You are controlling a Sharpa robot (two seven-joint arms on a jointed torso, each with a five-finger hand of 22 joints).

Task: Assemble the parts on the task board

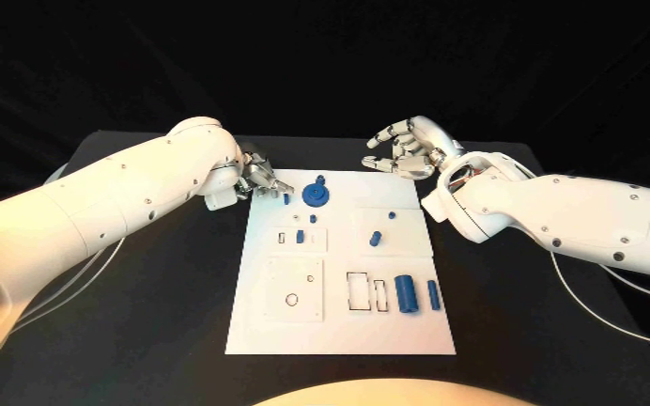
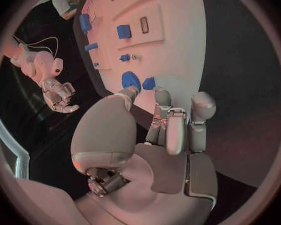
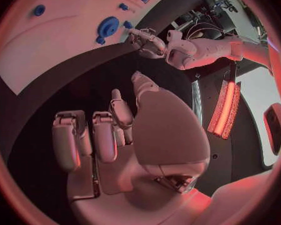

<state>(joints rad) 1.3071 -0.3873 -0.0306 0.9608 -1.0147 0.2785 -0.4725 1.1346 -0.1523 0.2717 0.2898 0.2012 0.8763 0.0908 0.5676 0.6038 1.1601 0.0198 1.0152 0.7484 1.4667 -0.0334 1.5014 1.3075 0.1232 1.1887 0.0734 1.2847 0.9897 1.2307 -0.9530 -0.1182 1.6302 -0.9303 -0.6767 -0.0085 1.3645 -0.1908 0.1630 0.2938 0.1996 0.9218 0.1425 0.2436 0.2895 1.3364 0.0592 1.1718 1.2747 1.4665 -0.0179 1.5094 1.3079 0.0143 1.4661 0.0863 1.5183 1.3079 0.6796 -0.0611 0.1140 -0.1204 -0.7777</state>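
From the head view we see the task board [image 1: 346,265] mid-table, with a blue gear [image 1: 317,195] near its far edge and two blue cylinders [image 1: 417,292] in its near right part. The left hand [image 1: 257,179] sits at the board's far left corner; the right hand [image 1: 405,148] hovers beyond the far right edge, fingers curled on nothing.

In the left wrist view, the left fingers [image 2: 176,127] look empty, though we cannot be certain.

In the right wrist view, the right fingers [image 3: 103,135] hang over bare table.

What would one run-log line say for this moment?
left hand: open, at task board far corner | right hand: open, beyond far edge | blue gear: on board | held: nothing
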